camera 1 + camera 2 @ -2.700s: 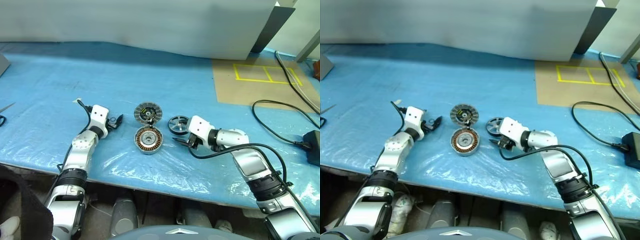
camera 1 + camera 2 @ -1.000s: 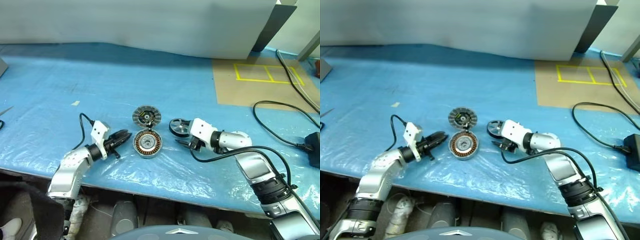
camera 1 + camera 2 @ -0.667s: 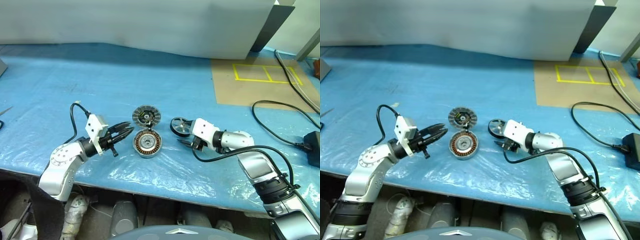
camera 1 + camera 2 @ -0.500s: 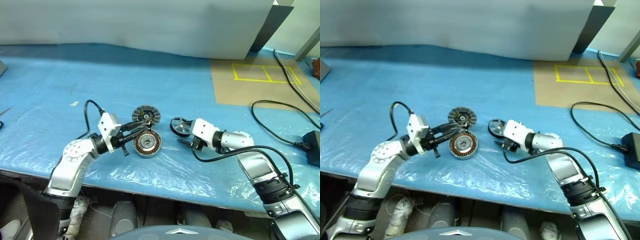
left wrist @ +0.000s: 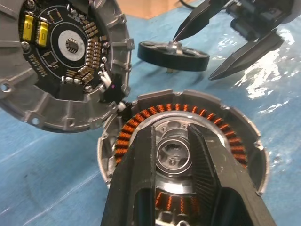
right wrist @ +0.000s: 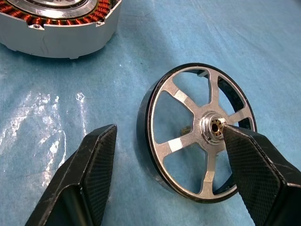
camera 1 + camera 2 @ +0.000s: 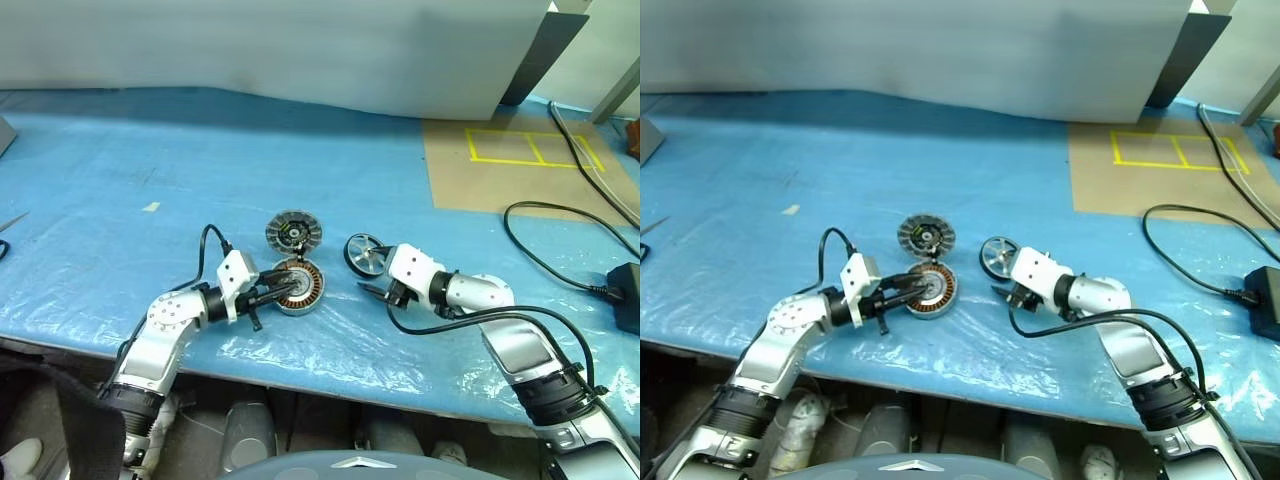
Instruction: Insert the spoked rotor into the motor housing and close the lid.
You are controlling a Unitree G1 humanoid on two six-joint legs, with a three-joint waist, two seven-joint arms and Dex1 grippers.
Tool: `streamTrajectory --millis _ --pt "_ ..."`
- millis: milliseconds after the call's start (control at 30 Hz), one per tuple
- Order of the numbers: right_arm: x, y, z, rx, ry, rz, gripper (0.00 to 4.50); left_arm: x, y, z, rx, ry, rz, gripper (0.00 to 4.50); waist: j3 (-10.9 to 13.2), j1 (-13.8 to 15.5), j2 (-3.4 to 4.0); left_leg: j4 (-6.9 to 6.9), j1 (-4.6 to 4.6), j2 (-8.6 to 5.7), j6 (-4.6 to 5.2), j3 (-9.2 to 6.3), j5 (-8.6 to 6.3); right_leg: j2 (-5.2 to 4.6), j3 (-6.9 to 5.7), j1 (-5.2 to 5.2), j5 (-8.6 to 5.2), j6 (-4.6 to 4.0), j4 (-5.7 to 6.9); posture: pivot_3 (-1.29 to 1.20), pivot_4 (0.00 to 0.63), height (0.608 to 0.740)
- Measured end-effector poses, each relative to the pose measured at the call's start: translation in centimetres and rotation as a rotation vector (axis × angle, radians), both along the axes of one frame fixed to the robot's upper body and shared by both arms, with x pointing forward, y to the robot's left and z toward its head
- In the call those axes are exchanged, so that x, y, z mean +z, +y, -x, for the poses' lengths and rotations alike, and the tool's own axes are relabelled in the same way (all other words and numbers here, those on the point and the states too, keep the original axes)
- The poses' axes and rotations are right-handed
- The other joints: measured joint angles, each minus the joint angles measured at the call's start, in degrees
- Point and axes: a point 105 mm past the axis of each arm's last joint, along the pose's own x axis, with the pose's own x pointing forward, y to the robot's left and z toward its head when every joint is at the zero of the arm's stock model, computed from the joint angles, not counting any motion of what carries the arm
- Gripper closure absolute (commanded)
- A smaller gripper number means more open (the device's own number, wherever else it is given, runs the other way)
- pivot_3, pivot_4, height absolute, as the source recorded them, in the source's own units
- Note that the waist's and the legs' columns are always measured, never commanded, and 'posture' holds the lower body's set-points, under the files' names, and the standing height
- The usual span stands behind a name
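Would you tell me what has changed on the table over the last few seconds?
The left gripper has swung in from the left and now reaches over the motor housing, fingers nearly shut on its centre hub. The right gripper stays open beside the spoked rotor. The rotor has shifted slightly to the right; the housing and lid lie where they were.

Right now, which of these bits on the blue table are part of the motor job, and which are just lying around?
Part of the job:
- spoked rotor, between the open right gripper fingers
- motor housing, left gripper over it
- lid, lying open beside the housing

Just lying about:
- black cable
- black adapter
- scrap of tape
- yellow tape marks
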Motion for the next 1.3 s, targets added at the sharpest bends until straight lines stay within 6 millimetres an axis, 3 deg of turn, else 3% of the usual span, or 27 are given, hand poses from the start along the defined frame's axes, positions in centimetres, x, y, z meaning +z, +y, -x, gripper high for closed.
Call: streamTrajectory --millis 400,1300 --pt "-0.1 -0.2 0.3 -0.011 0.008 -0.003 0.79 -0.9 -0.2 -0.6 -0.01 -0.031 0.018 3.83 0.0 0.0 0.0 0.0 0.3 0.02 0.07 0.0 -0.04 -0.01 0.01 0.3 -0.03 -0.05 -0.01 0.0 0.15 0.74" --pt "-0.1 -0.1 0.3 -0.007 0.001 0.003 0.79 -0.8 -1.2 -0.7 -0.019 0.007 0.028 3.83 0.0 0.0 0.0 -0.01 0.37 0.02 0.08 0.0 -0.05 -0.02 0.03 0.34 -0.03 -0.06 0.0 0.0 0.15 0.74"
